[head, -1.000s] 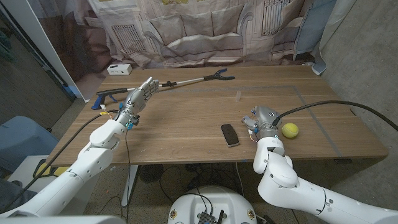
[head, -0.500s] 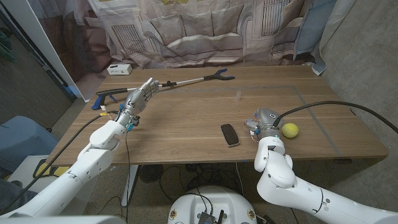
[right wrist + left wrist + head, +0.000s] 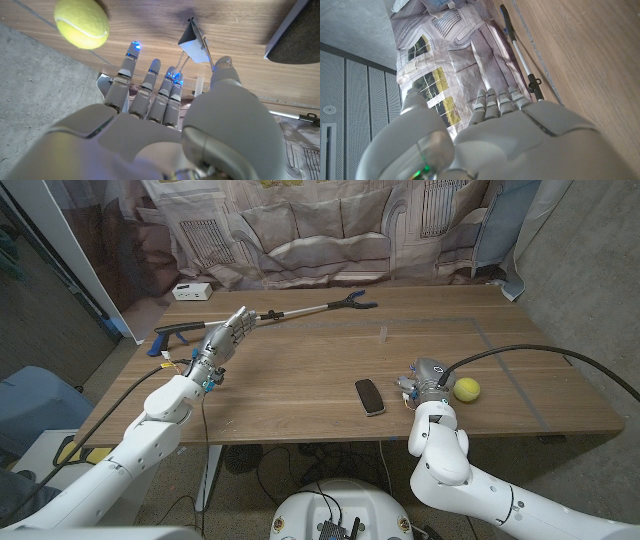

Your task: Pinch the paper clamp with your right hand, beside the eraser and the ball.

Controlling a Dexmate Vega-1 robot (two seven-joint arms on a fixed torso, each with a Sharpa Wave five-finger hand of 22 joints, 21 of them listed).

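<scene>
Right wrist view: paper clamp (image 3: 195,41) and ball (image 3: 81,23) bear no legible writing.

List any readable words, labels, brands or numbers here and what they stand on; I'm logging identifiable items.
None can be read.
White box at the table's far left: dark marks on its front, too small to read.
Tennis ball: only its seam shows, no brand.
Paper clamp, black eraser, reacher grabber: no print shows.

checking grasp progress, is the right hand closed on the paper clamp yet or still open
Closed, holding it. In the right wrist view the right hand has its thumb and fingertips pinching the handles of the paper clamp, which is off the table.
</scene>
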